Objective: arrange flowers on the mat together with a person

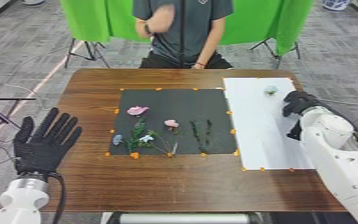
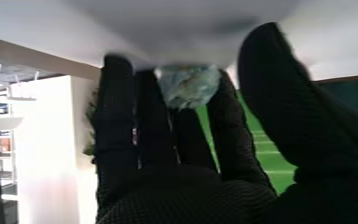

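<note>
The brown wooden surface point(image 1: 158, 187) spans the lower frame, with the left hand point(image 1: 40, 152) at lower left, its fingers released and spread. Mid-frame, the large pink flower point(image 1: 137, 110) and green stems point(image 1: 143, 132) lie on the black mat point(image 1: 171, 99). At right, the right hand point(image 1: 302, 102) is over the white sheet point(image 1: 262, 135), fingers released, holding nothing. Farther, at upper right, sits the pale blue flower point(image 1: 271, 90), near those fingers; probably light, soft-petalled and easily crushed, it would best be pinched gently low on the bloom.
</note>
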